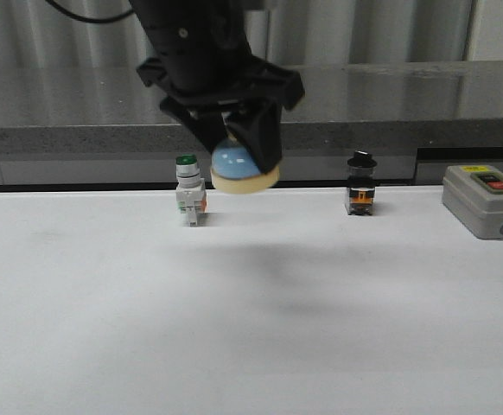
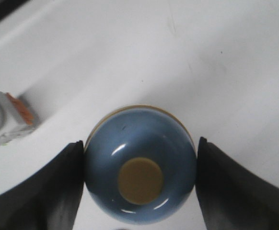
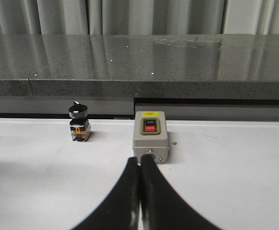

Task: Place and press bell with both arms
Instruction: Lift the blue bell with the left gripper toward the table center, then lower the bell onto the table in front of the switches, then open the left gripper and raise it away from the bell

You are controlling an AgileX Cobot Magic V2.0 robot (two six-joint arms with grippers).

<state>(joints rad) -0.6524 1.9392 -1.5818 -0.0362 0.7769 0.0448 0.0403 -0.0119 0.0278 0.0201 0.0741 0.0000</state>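
Note:
My left gripper [image 1: 243, 156] is shut on the light-blue bell [image 1: 237, 166] and holds it in the air above the white table, its cream base tilted towards the camera. In the left wrist view the bell [image 2: 140, 163] sits between the two black fingers [image 2: 48, 191], its cream button facing the camera. My right gripper [image 3: 140, 165] is shut and empty, well above the table in front of the grey switch box [image 3: 150, 136]. The right arm is out of the front view.
A green-capped white switch [image 1: 189, 190] stands just left of the held bell; it also shows in the left wrist view [image 2: 7, 122]. A black-capped switch [image 1: 360, 183] [image 3: 79, 123] stands at middle right. The grey box [image 1: 483, 201] sits far right. A dark ledge [image 1: 390, 130] runs behind the table.

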